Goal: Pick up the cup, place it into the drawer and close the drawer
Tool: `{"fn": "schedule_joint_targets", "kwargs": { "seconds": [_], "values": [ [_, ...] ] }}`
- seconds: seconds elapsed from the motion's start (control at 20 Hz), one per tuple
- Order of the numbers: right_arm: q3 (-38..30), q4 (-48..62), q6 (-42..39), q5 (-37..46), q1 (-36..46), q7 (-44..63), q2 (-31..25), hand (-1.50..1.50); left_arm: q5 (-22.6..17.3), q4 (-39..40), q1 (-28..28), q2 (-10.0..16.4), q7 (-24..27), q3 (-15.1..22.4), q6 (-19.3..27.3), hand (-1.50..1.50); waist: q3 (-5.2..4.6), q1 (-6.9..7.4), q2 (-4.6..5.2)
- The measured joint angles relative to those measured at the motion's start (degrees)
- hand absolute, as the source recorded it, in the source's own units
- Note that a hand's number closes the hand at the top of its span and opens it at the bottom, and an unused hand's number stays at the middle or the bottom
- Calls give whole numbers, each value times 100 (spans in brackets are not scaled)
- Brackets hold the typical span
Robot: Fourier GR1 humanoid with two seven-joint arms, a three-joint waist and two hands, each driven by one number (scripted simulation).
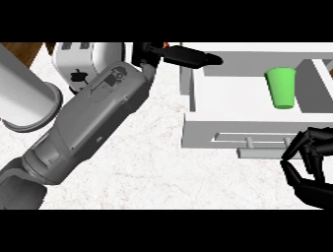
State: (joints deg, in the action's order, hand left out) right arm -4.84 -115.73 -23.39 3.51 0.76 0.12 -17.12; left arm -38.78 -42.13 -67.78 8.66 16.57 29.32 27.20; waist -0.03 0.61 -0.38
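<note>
Nearest of all is the robot's left forearm point(89, 128), a broad grey limb that rises from the lower left corner and slants across the pale marbled counter point(162, 172) toward the top middle. At its end the black left hand point(185, 55) lies with its thumb stretched out straight to the right and holds nothing; it sits by the far left corner of the white drawer point(220, 132).

That drawer stands pulled open toward the robot, its front wall nearest and its grey bar handle point(264, 143) low on that wall. Inside, toward the right side, is the green cup point(281, 88), clear of both hands. Whether it stands or lies on its side I cannot tell.

Low at the right edge is the right hand point(326, 190), black, with its fingers curled like a claw above the thumb and nothing between them. Its fingertips are just beside the handle's right end; contact I cannot make out.

On the far left a big pale cylinder point(13, 88) leans in, and behind the forearm sits a white appliance point(79, 60).
</note>
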Motion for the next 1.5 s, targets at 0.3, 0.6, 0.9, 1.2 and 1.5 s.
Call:
{"fn": "schedule_joint_targets", "kwargs": {
  "seconds": [0.3, 0.6, 0.9, 1.2, 1.5],
  "values": [
    [421, 256, 412, 1017, 162, 24, 189, 150, 30, -1048, 697, 660, -357, -211, -49, -150, 1, 61, 2],
    [949, 1142, 852, 2269, 547, -428, 183, 150, -15, -1954, 1659, 1206, -373, -382, -302, -150, 2, 138, 17],
    [1573, 2220, 1295, 3635, 1027, -632, 64, 150, -78, -2532, 2359, 1593, -361, -583, -540, -150, 2, 165, 33],
    [1823, 3919, 2077, 4596, 1702, -1072, 195, 150, -209, -3176, 3124, 2064, -370, -890, -879, -150, 5, 190, 52],
    [1525, 5928, 2700, 4844, 2812, -1592, 510, 150, -204, -3577, 3874, 2376, -265, -1219, -1257, -150, -3, 162, 53]
  ]
}}
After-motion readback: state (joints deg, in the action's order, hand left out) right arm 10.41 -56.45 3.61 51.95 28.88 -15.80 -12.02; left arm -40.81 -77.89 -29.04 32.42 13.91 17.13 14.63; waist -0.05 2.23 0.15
